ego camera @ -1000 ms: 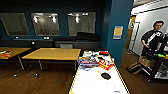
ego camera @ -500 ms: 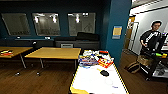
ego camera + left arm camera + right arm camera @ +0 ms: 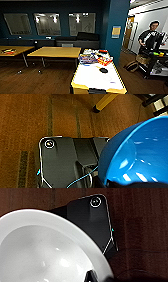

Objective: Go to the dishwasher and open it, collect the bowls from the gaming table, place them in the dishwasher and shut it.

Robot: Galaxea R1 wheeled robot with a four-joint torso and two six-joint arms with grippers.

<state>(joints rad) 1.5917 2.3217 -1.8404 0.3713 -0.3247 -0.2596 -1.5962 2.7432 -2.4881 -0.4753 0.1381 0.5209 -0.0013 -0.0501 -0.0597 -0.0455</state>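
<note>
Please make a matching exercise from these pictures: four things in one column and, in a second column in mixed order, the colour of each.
Things:
1. bowl near the left wrist
2. bowl near the right wrist
3. game table edging
4. back wall

Colours:
A. yellow
B. dark teal
C. bright blue
D. white

Pairs: 1-C, 2-D, 3-A, 4-B
</note>
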